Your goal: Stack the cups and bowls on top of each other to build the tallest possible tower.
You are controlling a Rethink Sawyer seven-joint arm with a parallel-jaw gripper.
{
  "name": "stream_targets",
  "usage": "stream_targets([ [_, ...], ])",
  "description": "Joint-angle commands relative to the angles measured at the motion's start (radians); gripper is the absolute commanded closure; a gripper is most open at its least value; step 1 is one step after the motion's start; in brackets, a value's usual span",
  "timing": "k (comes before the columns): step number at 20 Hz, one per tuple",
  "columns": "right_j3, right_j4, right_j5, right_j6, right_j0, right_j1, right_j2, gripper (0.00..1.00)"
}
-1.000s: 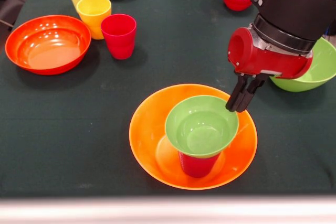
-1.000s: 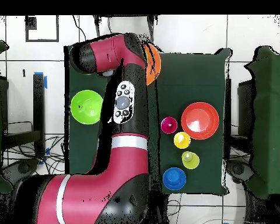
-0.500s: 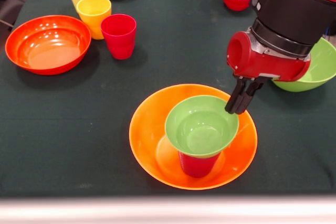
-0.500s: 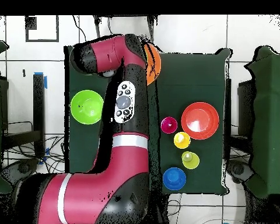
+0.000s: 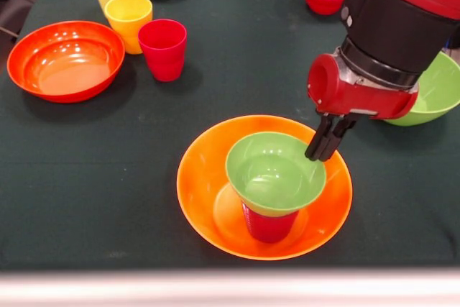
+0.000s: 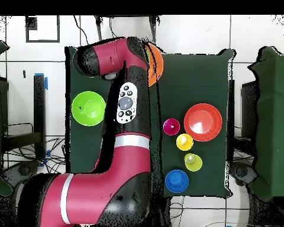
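Tower (image 5: 269, 185): green bowl (image 5: 275, 172), tilted, atop red cup (image 5: 268, 226) inside orange bowl (image 5: 208, 177), worktop's (image 5: 108, 177) near middle. Arm (image 5: 392, 34) angled down from upper right; tool (image 5: 320, 150) narrow, at green bowl's rim, holding nothing visible.

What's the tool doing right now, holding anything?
Tool: fingers together, shut on nothing; its tips sit at the rim of the small green bowl, which rests on a red cup in the large orange bowl.
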Motion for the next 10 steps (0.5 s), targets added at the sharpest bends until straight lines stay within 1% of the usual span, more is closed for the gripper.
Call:
stream_targets([
  [1, 0.037, -0.002, 0.021, -0.094, -0.022, 0.045, 0.104, 1.00],
  [6, 0.042, -0.001, 0.015, -0.093, -0.023, 0.045, 0.104, 1.00],
  [10, 0.065, 0.006, 0.044, -0.089, -0.017, 0.016, 0.094, 1.00],
])
